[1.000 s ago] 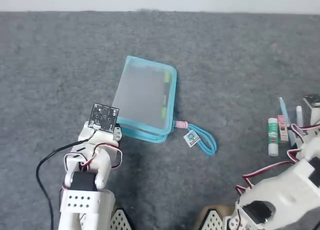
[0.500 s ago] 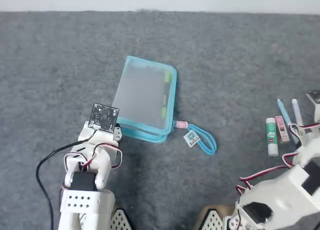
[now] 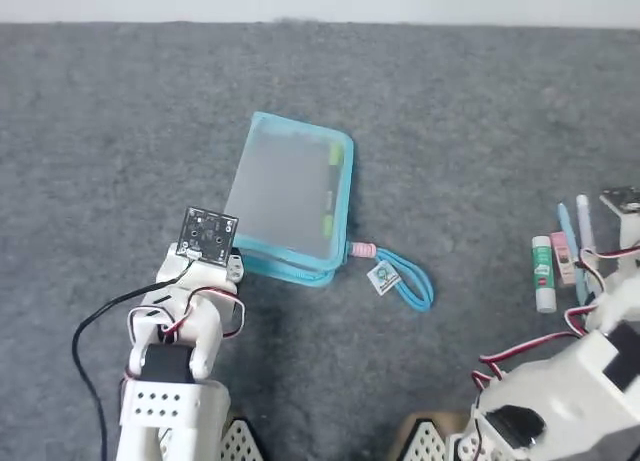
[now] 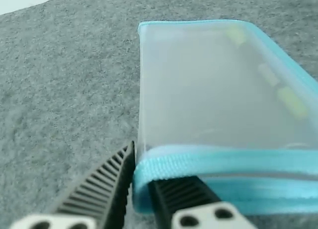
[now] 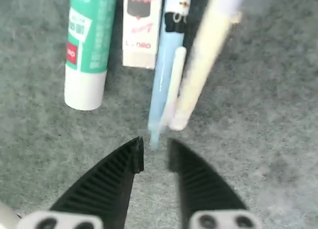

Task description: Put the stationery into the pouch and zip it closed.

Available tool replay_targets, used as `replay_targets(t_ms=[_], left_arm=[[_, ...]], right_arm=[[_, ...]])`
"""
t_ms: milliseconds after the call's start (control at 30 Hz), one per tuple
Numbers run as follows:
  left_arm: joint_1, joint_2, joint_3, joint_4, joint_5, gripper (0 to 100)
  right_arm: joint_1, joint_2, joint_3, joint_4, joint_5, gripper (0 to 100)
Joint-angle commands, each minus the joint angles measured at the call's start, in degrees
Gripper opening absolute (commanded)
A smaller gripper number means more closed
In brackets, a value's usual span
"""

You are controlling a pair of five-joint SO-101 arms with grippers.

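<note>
Because the pouch (image 3: 290,196) is frosted, yellow-green shapes (image 3: 327,221) inside are perhaps pens.

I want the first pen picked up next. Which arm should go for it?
Right. The right gripper sits open with the tip of the blue pen just ahead of its jaws. The left gripper is clamped on a corner of the pouch, across the table from that pen.

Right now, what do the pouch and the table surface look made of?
The pouch looks like frosted, translucent soft plastic, probably vinyl: a yellow-green item inside shows through as a blur. Its teal edging looks like woven fabric tape, with a ribbed weave. The table surface looks like grey felt or short-pile carpet, matte and fuzzy.
</note>
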Motion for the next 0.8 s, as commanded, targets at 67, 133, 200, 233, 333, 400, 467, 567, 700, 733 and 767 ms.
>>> replay_targets(t_ms=[67,133,200,233,333,400,467,567,700,733,767], left_arm=[[0.2,-0.9,-0.7,-2.4,0.1,1],[0.2,-0.9,-0.7,-2.5,0.1,1],[0.2,-0.9,-0.7,-2.5,0.1,1],[0.2,-0.9,-0.7,-2.5,0.1,1],[0.2,-0.9,-0.7,-2.5,0.1,1],[0.0,-0.9,-0.7,-2.5,0.1,1],[-0.1,-0.9,-0.7,-2.5,0.1,1],[-0.1,-0.9,-0.7,-2.5,0.1,1],[0.1,-0.9,-0.7,-2.5,0.1,1],[0.1,-0.9,-0.7,-2.5,0.1,1],[0.2,-0.9,-0.7,-2.5,0.1,1]], right_arm=[[-0.4,-4.3,-0.9,-0.5,-1.7,18.8],[-1.5,-3.8,-1.8,-2.9,-6.1,17.4],[-2.5,-3.6,-2.6,-6.3,-10.2,17.2],[-3.5,-3.6,-2.6,-8.0,-11.7,17.0],[-6.5,-3.5,-2.5,-11.4,-14.2,16.9],[-8.0,-3.5,-2.5,-12.4,-15.2,16.9],[-8.7,-3.5,-2.5,-12.8,-15.5,16.9],[-8.7,-2.4,-2.8,-13.0,-15.5,16.9],[-7.2,2.0,-4.5,-16.0,-15.4,16.9],[-6.7,3.3,-5.3,-16.5,-15.4,16.9],[-6.3,4.6,-6.2,-16.7,-15.5,16.9]])
